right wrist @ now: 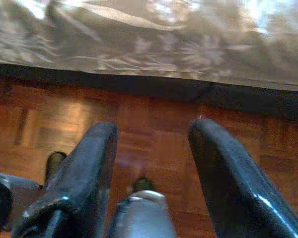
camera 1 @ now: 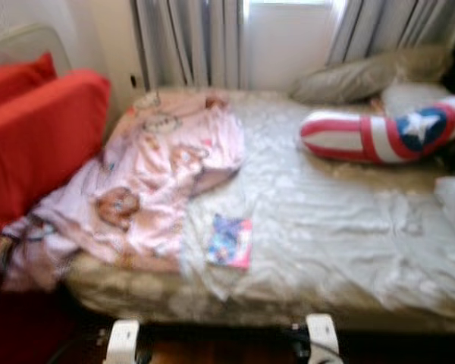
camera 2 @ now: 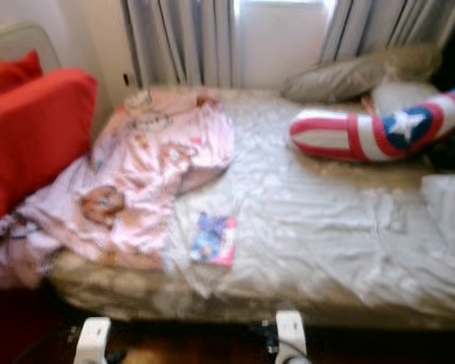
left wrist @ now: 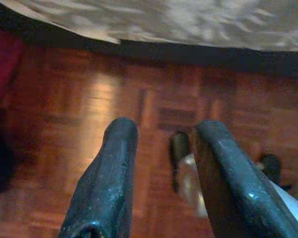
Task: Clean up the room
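At the 9 o'clock edge of the head view stands a red cushion [camera 1: 42,129], pressed against the side of the bed [camera 1: 326,220]. Next to it, a pink printed blanket [camera 1: 148,182] lies crumpled across the bed's 9 to 11 o'clock portion, one end hanging off the mattress edge toward the cushion. A small colourful book [camera 1: 230,241] lies flat on the pale sheet just beside the blanket's lower edge, near 6 o'clock. Grey curtains [camera 1: 186,42] hang at 12 o'clock behind the bed. Toward 2 o'clock, a grey pillow [camera 1: 356,76] rests at the head of the bed, and a long red, white and blue cushion with a star [camera 1: 387,133] lies in front of it. The left gripper [left wrist: 164,163] hangs low over the wooden floor [left wrist: 79,109] below the bed edge, fingers spread wide and holding nothing. The right gripper [right wrist: 151,163] hangs likewise, fingers wide apart and empty.
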Controlling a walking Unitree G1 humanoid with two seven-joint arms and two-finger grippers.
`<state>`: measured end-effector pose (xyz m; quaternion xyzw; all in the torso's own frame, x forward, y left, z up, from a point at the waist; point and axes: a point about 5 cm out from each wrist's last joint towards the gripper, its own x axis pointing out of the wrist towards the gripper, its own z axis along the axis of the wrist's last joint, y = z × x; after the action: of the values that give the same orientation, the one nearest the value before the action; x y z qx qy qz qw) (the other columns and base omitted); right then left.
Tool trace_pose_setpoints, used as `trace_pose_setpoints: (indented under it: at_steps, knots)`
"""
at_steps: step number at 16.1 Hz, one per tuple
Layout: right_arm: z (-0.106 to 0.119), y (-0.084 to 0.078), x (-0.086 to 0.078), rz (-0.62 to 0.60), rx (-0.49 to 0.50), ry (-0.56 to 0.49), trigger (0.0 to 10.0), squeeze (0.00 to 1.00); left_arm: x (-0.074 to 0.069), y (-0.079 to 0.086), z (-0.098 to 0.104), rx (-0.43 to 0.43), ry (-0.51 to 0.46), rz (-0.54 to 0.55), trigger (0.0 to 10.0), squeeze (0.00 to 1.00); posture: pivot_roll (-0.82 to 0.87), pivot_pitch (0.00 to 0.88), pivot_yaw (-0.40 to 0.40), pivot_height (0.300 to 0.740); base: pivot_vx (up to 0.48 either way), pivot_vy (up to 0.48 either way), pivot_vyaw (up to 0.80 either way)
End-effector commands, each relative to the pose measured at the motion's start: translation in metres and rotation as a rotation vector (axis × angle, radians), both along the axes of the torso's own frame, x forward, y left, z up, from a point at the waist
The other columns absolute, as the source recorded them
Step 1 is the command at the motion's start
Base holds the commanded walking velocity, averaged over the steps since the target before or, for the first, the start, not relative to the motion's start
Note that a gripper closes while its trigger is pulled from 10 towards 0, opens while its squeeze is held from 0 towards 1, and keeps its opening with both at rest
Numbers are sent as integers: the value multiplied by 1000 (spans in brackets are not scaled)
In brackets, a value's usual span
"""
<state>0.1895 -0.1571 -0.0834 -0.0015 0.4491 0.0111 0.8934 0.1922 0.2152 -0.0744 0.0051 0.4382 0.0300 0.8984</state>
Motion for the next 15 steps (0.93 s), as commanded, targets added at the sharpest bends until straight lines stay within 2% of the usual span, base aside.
trace_pose_setpoints:
  at_steps: [1, 4, 7, 12, 15]
  knots:
    - [-1, -11, -4, -24, -20, 12, 10000, 0, 1, -11, -2, -15, 4, -14, 10000, 0, 35, 0, -9, 740, 0, 0, 0]
    - [-2, -13, -5, -48, -17, 10, 10000, 0, 0, -20, -4, -19, 4, -17, 10000, 0, 38, 0, -7, 740, 0, 0, 0]
    - [-2, -14, -5, -47, -22, 11, 10000, 0, 1, -20, -3, -16, 6, -19, 10000, 0, 36, 0, -6, 740, 0, 0, 0]
    - [-2, -13, -5, -47, -17, 5, 10000, 0, 4, -4, 2, -9, -20, 2, 10000, 0, 41, 0, -7, 740, 0, 0, 0]
    - [0, -14, -3, -69, -11, -28, 10000, 0, 2, -1, 1, -15, -15, 10, 10000, 0, 42, 0, -7, 740, 0, 0, 0]
